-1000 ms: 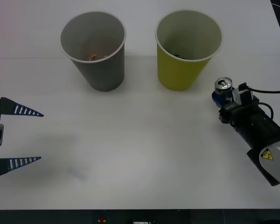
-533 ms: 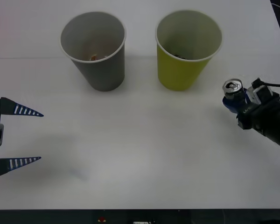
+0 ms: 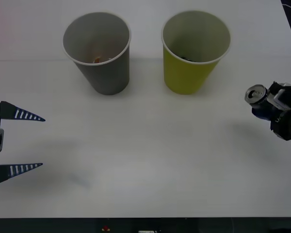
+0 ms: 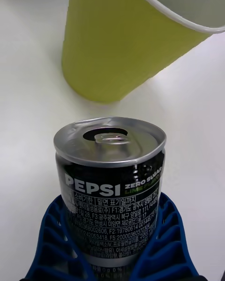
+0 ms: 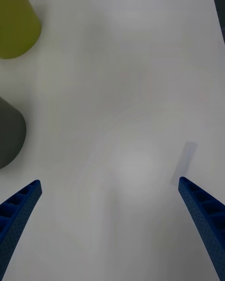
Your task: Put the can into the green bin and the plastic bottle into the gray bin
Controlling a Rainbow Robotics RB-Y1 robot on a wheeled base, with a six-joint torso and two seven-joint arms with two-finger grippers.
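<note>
The can (image 3: 256, 95), dark with a silver top and pull tab, hangs above the table at the far right, tilted, with my right gripper (image 3: 267, 107) shut on it. In the right wrist view the blue fingers (image 4: 56, 243) clasp the lower body of the can (image 4: 110, 178), with the green bin (image 4: 117, 42) just beyond it. The green bin (image 3: 194, 53) stands at the back, right of centre. To its left is the gray bin (image 3: 99, 53). My left gripper (image 3: 20, 141) rests open at the left edge. The plastic bottle is out of view.
Both bins hold something small and dark or orange at the bottom that I cannot make out. The white table (image 3: 145, 160) has free room between the grippers. In the left wrist view, the green bin (image 5: 14, 23) and the gray bin (image 5: 9, 131) stand at one side.
My right gripper has carried the can to the right, toward the table's right edge, and the can now tilts more. The left arm has not moved.
</note>
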